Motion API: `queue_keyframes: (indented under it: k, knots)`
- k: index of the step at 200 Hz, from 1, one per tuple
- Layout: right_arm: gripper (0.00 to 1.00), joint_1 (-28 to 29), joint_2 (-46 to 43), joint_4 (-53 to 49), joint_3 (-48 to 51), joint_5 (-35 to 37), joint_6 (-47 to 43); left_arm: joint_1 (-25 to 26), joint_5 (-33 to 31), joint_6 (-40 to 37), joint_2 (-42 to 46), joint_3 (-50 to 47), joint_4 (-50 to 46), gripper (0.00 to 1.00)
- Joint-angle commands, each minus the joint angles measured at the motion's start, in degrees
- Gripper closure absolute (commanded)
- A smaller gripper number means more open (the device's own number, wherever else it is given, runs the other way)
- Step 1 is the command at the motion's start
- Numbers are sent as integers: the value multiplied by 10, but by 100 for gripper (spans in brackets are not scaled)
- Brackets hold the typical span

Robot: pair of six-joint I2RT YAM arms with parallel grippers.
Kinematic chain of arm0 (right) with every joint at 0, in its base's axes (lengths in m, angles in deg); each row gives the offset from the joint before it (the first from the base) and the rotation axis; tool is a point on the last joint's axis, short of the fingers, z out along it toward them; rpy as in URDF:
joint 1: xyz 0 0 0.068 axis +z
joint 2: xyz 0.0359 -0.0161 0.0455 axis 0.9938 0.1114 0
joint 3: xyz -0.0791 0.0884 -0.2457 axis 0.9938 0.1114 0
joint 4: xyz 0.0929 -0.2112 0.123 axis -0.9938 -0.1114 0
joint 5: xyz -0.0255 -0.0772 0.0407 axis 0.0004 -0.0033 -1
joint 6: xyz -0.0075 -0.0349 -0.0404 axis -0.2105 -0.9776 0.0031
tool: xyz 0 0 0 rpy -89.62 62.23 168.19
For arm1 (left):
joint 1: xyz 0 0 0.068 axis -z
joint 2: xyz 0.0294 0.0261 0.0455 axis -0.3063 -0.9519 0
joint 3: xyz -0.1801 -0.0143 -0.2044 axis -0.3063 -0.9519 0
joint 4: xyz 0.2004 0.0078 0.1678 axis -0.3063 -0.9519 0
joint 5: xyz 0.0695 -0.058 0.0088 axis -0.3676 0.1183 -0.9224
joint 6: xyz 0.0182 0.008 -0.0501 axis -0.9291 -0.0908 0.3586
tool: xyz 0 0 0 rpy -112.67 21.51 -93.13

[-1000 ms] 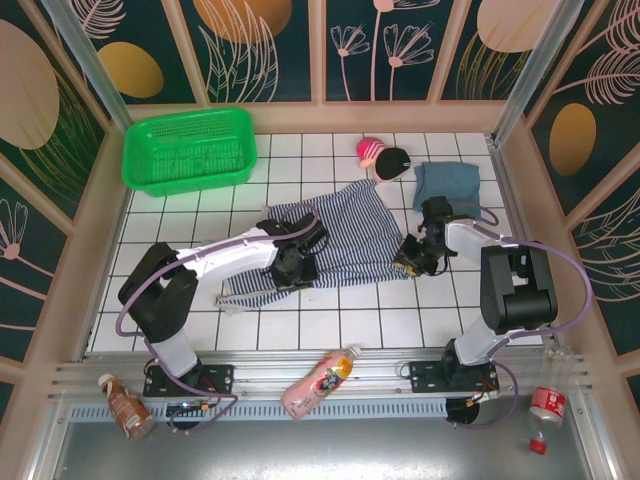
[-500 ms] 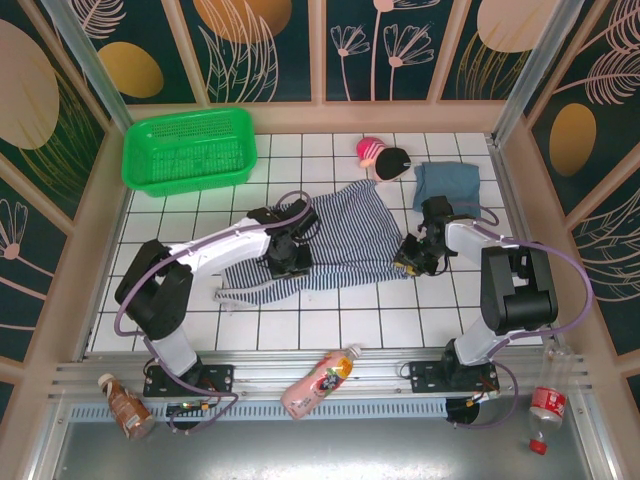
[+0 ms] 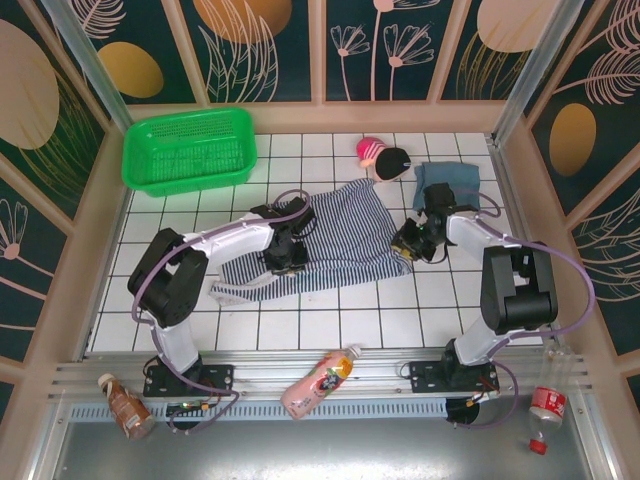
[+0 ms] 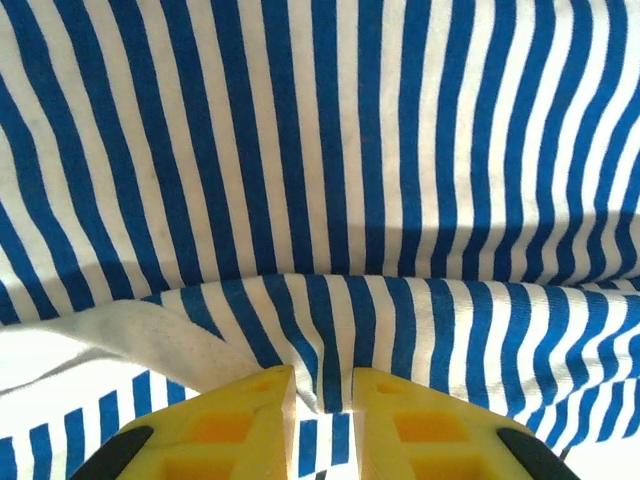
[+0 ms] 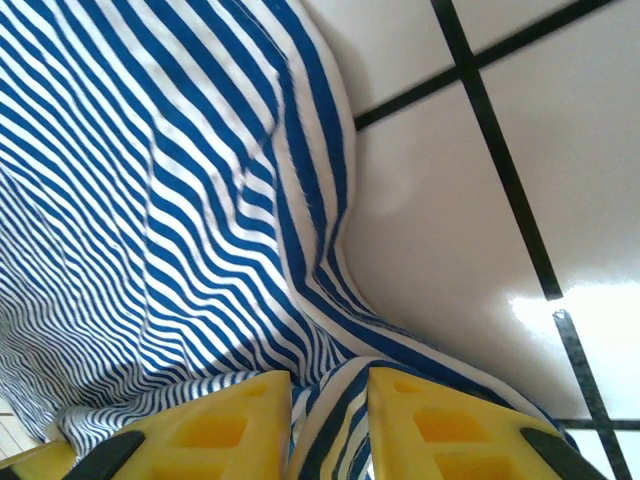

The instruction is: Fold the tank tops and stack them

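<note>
Striped tank top [image 3: 330, 245] lies half-spread and rumpled mid-surface, its far corner just beside the pink-and-black toy [image 3: 383, 157]. Blue-grey tank top [image 3: 452, 182] sits folded at the far right, close behind the right arm's wrist.

Right jaws: part open at the striped top's right edge, with the hem gathered in a fold between them in the wrist view. Left jaws: narrow gap with a ridge of striped cloth [image 4: 320, 300] bunched at their tips. I cannot tell whether they grip it or just rest on it.

Risks from here:
- Uneven hold — if the left side has no real grip while the right one pulls, the cloth drags skewed and the fold comes out crooked.
- The right jaws are still part open around the edge, so any lift or tug may slip it out and drop that corner in a heap.
- The left jaws sit on a bunched ridge, so closing there may catch two layers and lock in a wrinkle.
- The right arm works near the folded blue-grey top — a wide swing can knock that fold open.
- The far corner may snag the toy and carry it into the fold.
</note>
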Motion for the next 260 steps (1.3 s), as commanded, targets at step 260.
queue_keyframes:
  k: [260]
  knots:
    - [87,44,18,109,38,77,-81,-22,-11,-36,27,-68,65,55]
